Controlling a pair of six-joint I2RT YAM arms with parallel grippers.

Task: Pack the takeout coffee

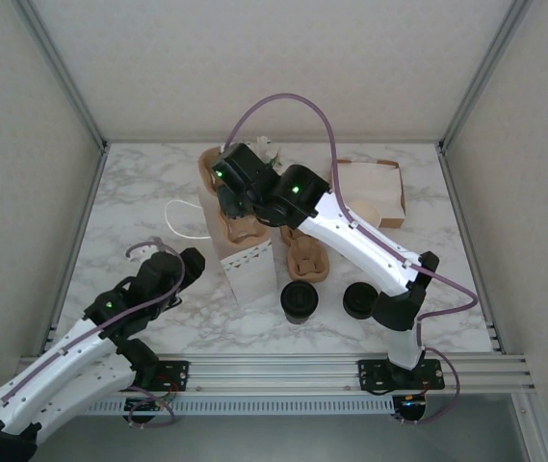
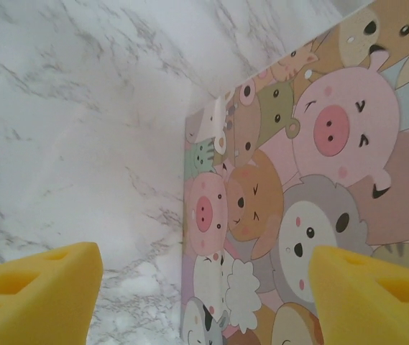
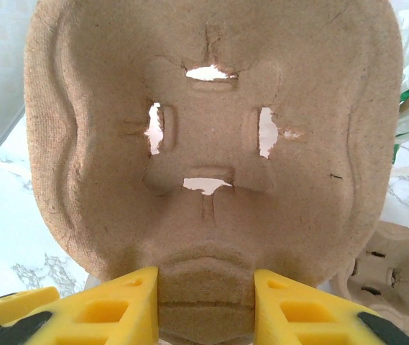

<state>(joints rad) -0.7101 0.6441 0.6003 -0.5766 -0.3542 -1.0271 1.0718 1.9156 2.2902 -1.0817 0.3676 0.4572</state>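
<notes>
The takeout coffee [image 1: 299, 300], black-lidded from above, stands on the marble table [image 1: 139, 192] in front of the paper bag [image 1: 249, 269]. My right gripper [image 1: 233, 204] hovers over the bag's mouth, part open around the middle of a brown pulp cup carrier [image 3: 204, 144] that lies on top of the bag. My left gripper [image 1: 194, 262] sits low by the bag's left side, open, with nothing between its fingers [image 2: 205, 260]. The bag's cartoon-animal side [image 2: 297, 201] faces it.
Another black lid shows right of the coffee. Another pulp carrier [image 1: 304, 255] rests beside the bag and shows again [image 3: 392, 273] at the lower right. A brown box [image 1: 375, 192] stands at the back right. White string [image 1: 182, 217] lies left of the bag.
</notes>
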